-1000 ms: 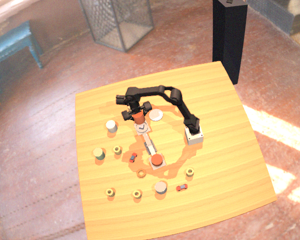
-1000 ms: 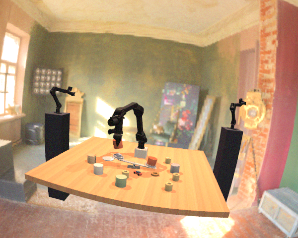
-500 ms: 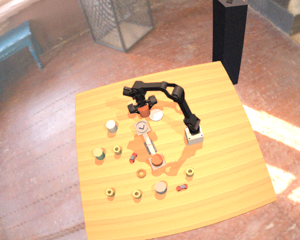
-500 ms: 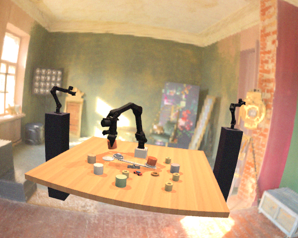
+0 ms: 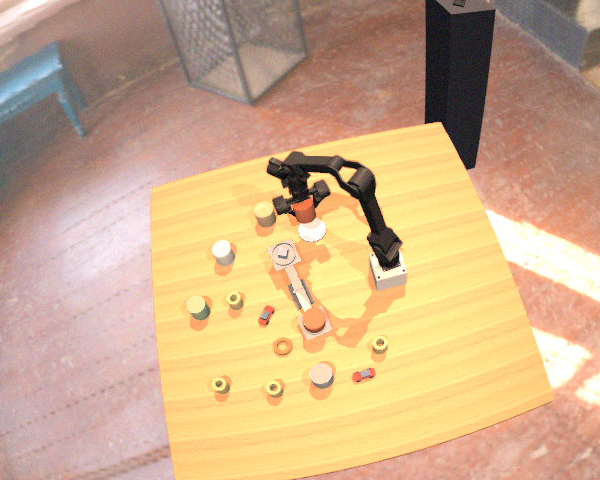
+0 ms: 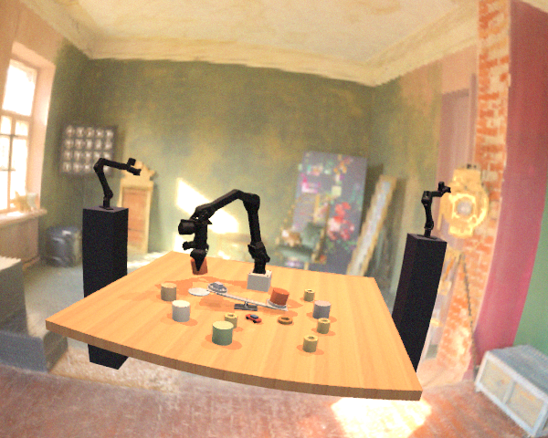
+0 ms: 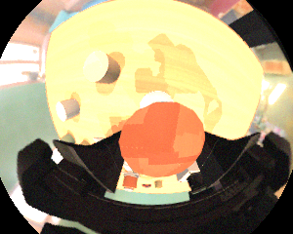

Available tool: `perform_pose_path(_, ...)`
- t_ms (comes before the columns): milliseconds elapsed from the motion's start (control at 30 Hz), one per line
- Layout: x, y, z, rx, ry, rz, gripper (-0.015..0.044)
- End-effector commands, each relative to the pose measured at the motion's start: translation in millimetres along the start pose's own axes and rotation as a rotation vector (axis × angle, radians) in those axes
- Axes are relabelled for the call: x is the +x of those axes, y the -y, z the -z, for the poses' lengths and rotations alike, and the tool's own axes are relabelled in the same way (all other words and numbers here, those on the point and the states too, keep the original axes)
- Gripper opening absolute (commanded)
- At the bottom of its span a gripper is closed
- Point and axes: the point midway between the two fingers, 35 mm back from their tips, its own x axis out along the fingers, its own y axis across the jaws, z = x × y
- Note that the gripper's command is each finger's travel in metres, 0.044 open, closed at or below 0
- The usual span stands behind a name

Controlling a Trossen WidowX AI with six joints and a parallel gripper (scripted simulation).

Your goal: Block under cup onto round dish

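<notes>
My gripper (image 5: 301, 198) (image 6: 198, 255) is shut on an orange-red cup (image 5: 305, 211) (image 6: 201, 267) (image 7: 162, 138) and holds it well above the table. The round white dish (image 5: 312, 233) (image 6: 198, 292) (image 7: 156, 97) lies below and close beside it; whether the cup overhangs the dish is hard to tell. The small grey block (image 5: 283, 253) lies uncovered on one end of the balance (image 5: 294, 279) (image 6: 237, 298). The matching cup (image 5: 313, 319) (image 6: 279, 296) stands on the other, lower end.
A tan cylinder (image 5: 265, 214) (image 6: 168, 291) stands near the dish, a white cylinder (image 5: 222, 252) (image 6: 181, 310) beyond the block's end. A green cylinder (image 5: 198, 307), a grey cylinder (image 5: 321, 375), an orange ring (image 5: 282, 346), two red cars (image 5: 266, 315) (image 5: 364, 375) and several yellow hollow cylinders stand around.
</notes>
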Motion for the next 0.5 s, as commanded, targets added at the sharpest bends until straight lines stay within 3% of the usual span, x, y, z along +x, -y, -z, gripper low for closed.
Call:
perform_pose_path(0,7,21,-7,-0.005,0.002,-0.002,0.0)
perform_pose_path(467,31,91,-20,-0.014,0.007,0.007,0.0)
